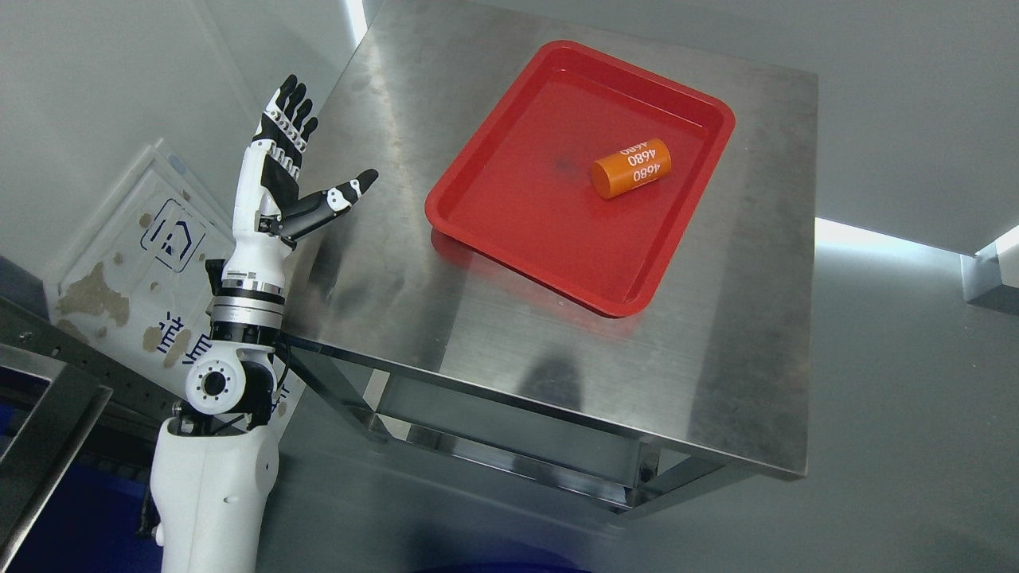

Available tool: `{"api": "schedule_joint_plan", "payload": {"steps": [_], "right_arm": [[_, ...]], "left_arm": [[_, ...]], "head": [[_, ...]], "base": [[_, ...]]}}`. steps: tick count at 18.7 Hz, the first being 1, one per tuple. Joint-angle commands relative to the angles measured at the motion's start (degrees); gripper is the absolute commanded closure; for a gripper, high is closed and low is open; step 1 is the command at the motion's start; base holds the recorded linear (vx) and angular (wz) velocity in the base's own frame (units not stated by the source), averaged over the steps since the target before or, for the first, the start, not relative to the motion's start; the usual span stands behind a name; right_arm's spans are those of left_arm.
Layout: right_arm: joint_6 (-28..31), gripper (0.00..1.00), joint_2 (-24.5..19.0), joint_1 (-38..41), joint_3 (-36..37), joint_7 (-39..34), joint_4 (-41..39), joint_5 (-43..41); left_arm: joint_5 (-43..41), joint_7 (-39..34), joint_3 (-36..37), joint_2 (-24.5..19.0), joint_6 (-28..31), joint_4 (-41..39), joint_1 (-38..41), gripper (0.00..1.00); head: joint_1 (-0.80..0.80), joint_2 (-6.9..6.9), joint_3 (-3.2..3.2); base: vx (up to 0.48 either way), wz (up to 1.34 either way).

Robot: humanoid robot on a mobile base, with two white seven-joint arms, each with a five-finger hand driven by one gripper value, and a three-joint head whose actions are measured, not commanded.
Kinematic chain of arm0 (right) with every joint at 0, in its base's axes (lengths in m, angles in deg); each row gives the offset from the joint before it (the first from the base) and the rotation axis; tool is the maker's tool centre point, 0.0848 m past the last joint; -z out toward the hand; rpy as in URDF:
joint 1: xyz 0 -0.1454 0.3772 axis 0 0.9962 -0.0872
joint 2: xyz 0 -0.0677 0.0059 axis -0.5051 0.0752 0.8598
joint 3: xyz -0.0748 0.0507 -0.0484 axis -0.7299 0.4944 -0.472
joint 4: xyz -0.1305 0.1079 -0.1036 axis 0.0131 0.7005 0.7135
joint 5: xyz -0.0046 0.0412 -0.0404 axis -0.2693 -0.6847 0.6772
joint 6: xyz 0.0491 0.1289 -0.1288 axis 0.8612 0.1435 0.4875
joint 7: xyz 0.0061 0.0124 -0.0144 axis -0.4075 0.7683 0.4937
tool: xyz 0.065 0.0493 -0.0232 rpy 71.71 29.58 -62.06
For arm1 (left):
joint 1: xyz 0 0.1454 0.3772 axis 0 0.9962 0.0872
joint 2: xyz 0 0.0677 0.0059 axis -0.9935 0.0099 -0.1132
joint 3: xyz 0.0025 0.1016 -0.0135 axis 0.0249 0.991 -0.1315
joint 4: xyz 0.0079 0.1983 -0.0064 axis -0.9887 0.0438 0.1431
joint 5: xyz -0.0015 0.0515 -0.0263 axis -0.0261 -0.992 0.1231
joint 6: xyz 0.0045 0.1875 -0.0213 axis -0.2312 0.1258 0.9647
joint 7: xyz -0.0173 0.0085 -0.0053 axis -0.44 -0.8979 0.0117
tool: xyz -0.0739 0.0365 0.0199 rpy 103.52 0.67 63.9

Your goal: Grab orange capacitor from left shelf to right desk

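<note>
An orange capacitor (pixel 631 168), a short cylinder with white print, lies on its side in a red tray (pixel 509 239) on the steel desk (pixel 446 318). My left hand (pixel 302 163) is raised at the desk's left edge, well left of the tray. Its black-tipped fingers (pixel 290 107) are spread, the thumb points right, and it holds nothing. My right arm does not show.
The red tray sits toward the far middle of the desk. A grey metal shelf frame (pixel 48 398) with blue below it stands at the lower left. A worn white floor sign (pixel 151 263) lies left of the desk. Grey floor surrounds the desk.
</note>
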Motion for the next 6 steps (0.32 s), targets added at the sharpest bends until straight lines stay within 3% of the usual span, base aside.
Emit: {"api": "schedule_joint_plan", "payload": {"steps": [1,6], "right_arm": [[0.0,0.00,1.0,-0.1,0.6,0.0,-1.9,0.3],[0.0,0.00,1.0,-0.1,0.6,0.0,-1.9,0.3]], "left_arm": [[-1.5,0.0,0.7,-1.0,0.1,-1.5,1.2,0.00],[-1.5,0.0,1.4,-1.0,0.0,-1.5,0.7,0.00]], "head": [[0.00,0.00,0.00],[0.00,0.00,0.00]], "base": [[0.000,0.00],[0.000,0.00]]}}
